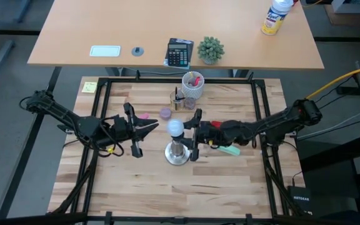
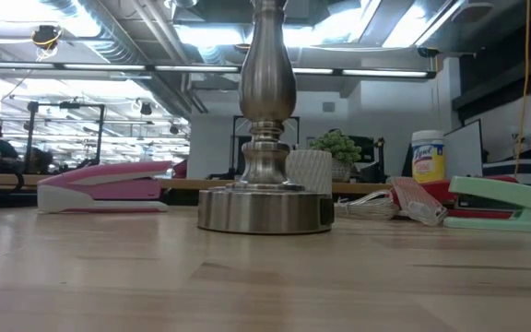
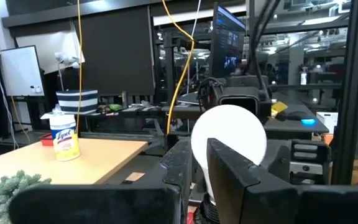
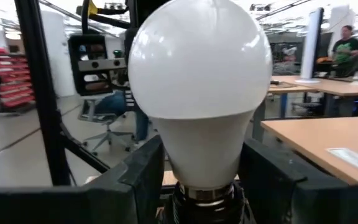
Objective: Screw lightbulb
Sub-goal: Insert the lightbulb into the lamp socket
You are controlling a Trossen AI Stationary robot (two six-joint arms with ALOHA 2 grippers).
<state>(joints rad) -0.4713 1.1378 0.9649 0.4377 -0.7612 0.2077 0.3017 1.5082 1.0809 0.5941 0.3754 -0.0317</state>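
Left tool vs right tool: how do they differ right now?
The right tool straddles the lightbulb, fingers either side of its neck; the left tool stops short of it, holding nothing. The right tool's fingers stand well apart; the left tool's are nearly closed. The right tool reaches in from the bulb's right, the left from its left. Both point at the bulb on the metal stand.

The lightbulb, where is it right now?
In the high view the lightbulb sits near the table's middle, atop the silver metal stand, with the right gripper around it and the left gripper just to its left.
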